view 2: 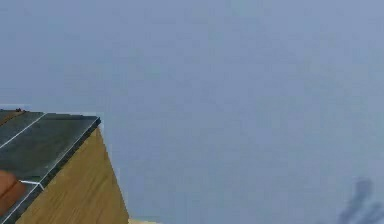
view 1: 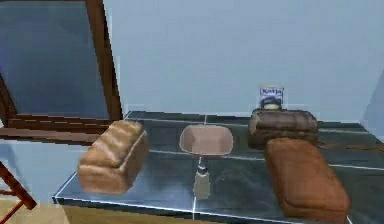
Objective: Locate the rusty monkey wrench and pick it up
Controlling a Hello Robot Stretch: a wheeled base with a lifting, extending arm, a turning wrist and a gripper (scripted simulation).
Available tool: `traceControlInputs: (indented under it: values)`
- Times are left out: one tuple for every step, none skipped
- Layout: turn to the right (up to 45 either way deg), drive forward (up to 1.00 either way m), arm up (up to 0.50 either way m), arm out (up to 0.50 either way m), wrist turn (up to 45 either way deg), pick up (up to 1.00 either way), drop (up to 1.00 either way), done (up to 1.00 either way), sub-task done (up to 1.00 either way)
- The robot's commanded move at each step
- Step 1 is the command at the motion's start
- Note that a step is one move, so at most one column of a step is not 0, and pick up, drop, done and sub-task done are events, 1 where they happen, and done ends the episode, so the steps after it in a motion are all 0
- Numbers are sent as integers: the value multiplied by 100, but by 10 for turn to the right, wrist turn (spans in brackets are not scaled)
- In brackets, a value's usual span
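Forward view: a dark-tiled counter (view 1: 165, 190) runs along a pale blue wall beneath a wooden-framed window (view 1: 60, 70), laid out as a bread station. A light brown loaf (view 1: 112, 155) lies flat at the left. A darker loaf (view 1: 283, 125) and a long reddish-brown loaf (view 1: 305, 175) rest side by side at the right, each on its broad base so it cannot roll. Between them a pinkish bowl (view 1: 206, 141) sits upright, and a small shaker (view 1: 201, 182) stands just in front of it, near the counter's front edge. A small labelled container (view 1: 270, 97) stands back by the wall behind the dark loaf. Part of a red chair (view 1: 12, 185) juts in at the lower left.

In the arm side view, the counter's corner (view 2: 45, 140) and its yellow wooden side panel (view 2: 80, 185) stand before bare wall.

The rusty monkey wrench is likely the long, thin rusty-brown thing lying on the counter at the right, beyond the reddish-brown loaf. The gripper's state cannot be told from these pictures.
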Motion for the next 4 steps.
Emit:
traceControlInputs:
  values:
    - [450,0,0,0,0,0,0,0,0]
    - [330,0,0,0,0,0,0,0,0]
    - [0,45,0,0,0,0,0,0,0]
    - [-450,0,0,0,0,0,0,0,0]
